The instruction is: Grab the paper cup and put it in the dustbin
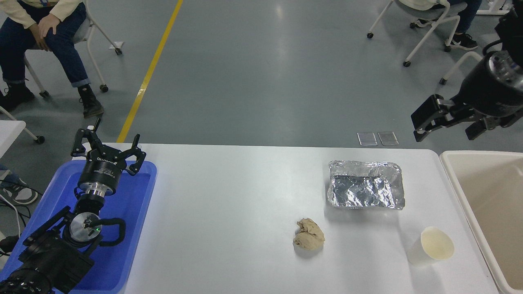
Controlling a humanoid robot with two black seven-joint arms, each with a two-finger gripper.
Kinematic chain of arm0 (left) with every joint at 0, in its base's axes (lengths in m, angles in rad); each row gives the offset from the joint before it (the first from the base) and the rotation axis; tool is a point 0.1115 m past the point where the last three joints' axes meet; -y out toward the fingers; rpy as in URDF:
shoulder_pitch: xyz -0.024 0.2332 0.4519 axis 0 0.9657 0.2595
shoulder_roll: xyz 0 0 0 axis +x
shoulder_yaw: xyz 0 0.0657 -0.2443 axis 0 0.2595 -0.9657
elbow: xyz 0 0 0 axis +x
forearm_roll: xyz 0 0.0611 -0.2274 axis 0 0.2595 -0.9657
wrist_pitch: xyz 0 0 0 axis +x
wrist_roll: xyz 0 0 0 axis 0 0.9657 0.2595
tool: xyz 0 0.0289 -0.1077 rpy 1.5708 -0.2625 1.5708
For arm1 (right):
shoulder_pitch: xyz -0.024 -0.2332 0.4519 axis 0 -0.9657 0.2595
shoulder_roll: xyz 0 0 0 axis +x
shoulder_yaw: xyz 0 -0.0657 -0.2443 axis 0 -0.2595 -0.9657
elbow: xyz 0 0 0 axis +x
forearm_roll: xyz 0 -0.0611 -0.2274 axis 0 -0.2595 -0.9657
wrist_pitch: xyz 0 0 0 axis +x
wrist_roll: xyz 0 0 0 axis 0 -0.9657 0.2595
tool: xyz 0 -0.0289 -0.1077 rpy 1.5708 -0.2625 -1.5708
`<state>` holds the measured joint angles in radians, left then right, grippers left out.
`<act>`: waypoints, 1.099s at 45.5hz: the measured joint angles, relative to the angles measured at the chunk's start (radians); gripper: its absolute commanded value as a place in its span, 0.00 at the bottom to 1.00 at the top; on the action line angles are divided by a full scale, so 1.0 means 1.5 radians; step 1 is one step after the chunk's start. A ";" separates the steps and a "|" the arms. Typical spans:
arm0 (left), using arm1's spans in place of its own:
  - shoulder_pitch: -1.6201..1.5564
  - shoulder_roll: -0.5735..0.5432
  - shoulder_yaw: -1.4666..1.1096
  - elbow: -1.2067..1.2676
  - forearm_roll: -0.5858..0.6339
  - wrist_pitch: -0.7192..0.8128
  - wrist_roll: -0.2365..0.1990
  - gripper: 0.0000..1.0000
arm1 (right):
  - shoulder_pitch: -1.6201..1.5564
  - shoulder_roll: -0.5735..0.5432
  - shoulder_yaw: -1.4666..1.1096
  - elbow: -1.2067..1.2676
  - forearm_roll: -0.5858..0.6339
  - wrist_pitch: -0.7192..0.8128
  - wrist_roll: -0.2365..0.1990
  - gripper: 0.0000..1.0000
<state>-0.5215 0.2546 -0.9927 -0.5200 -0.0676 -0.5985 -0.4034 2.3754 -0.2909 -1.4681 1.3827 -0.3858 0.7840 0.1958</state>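
dustbin cut by right edge, right arm cut off too

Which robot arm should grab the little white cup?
The right one. Its open claw hangs on the same side as the paper cup and the dustbin. The left claw is parked far off over the blue tray.

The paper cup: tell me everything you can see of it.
The paper cup is small, plain white outside and cream inside, and tapers down from a round rim. It looks empty. It sits on the white table near the front right corner, its mouth towards the camera, so I cannot tell whether it is upright or tipped. Only the table touches it. The foil tray lies behind it, the crumpled paper ball to its left, the dustbin to its right.
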 measured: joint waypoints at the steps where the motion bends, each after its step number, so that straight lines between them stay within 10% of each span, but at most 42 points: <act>1: 0.000 0.000 0.000 0.000 0.000 0.000 0.000 1.00 | -0.003 -0.001 0.002 0.001 -0.002 0.000 -0.004 1.00; 50: 0.000 0.000 -0.001 0.000 0.000 0.001 0.000 1.00 | -0.245 -0.134 0.036 0.020 -0.040 -0.141 -0.031 1.00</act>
<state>-0.5217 0.2541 -0.9938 -0.5199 -0.0678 -0.5967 -0.4035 2.0074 -0.4922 -1.4139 1.4126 -0.4465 0.5720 0.1487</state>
